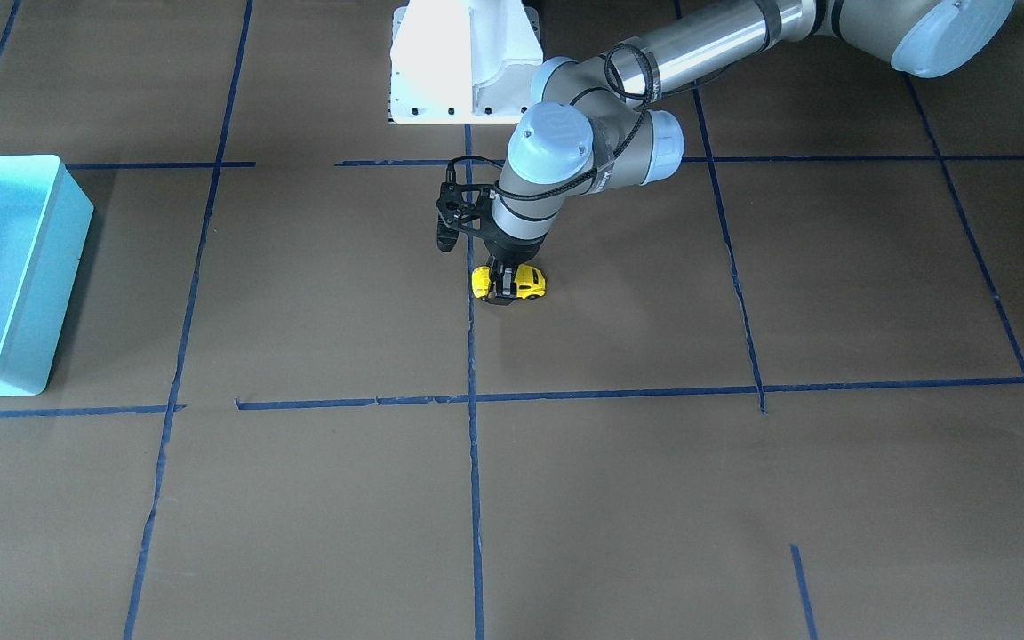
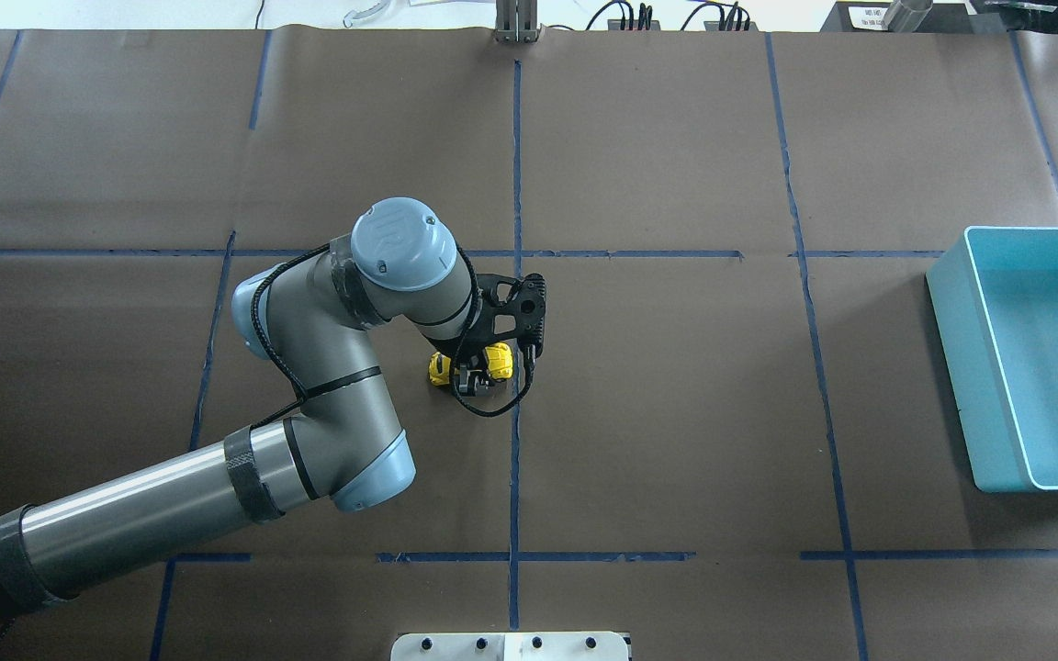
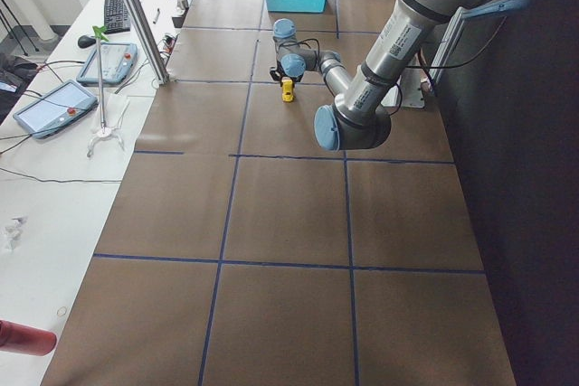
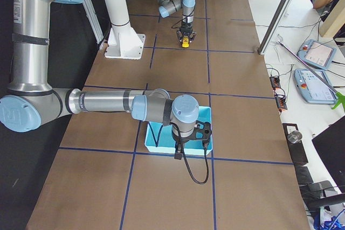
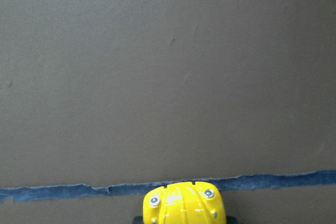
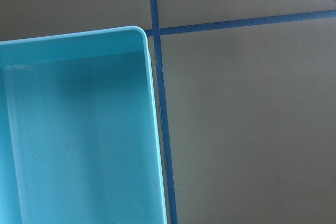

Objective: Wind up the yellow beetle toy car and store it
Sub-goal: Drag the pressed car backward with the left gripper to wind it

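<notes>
- Across the work area, the table [image 2: 676,413] is lying under brown paper, with blue tape lines [image 2: 516,165] dividing it into squares.
- My left arm [image 2: 309,386] is reaching in to the middle of the table, with the wrist pointing straight down.
- My right arm [image 4: 102,102] is extending over the table's right end. It is appearing in the exterior right view only.
- My white base mount [image 1: 463,62] is standing at the robot-side edge, on the centre tape line.
- A light blue bin [image 2: 970,349] is sitting at the right end, well apart from the left arm. Its visible interior is showing nothing inside.
- My right gripper [image 4: 177,152] is hanging above the near part of the bin. I cannot tell how its jaws are standing, because the right wrist view is showing only a bin corner and tape.
- My left gripper [image 1: 505,289] is clamping the car across its middle, one black finger on each flank, with both ends of the body sticking out.
- The yellow beetle toy car [image 1: 528,281] is sitting low at the table surface, just beside the centre tape line on my left side of it. The left wrist view is showing its rounded end [image 5: 184,203] close to that line. I cannot tell whether its wheels are touching the paper.
</notes>
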